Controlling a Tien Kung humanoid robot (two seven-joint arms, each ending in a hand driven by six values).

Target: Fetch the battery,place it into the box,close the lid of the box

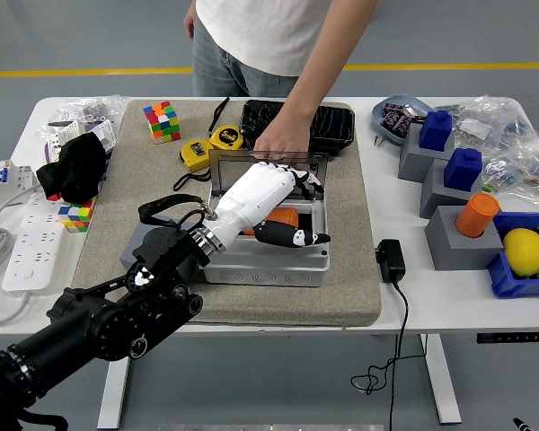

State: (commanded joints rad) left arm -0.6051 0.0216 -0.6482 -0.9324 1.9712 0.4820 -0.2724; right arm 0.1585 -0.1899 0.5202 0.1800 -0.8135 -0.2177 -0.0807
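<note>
The grey box (265, 268) stands on the tan mat, its lid (268, 162) raised upright at the back. A person's hand (283, 144) rests on the lid's top edge. An orange battery (285, 217) lies inside the box. My left hand (313, 210), white with black fingertips, reaches into the box from the lower left and hovers over the battery. Its upper fingers (304, 180) are lifted near the lid and its thumb (292, 237) lies along the front; the hand is open and off the battery. Much of the box interior is hidden by my hand.
Two yellow tape measures (210, 145), a black tray (296, 123) and a puzzle cube (163, 121) sit behind the box. A black charger (390, 260) lies to the right. Grey blocks with blue and orange caps (458, 215) and a lemon (524, 250) stand far right.
</note>
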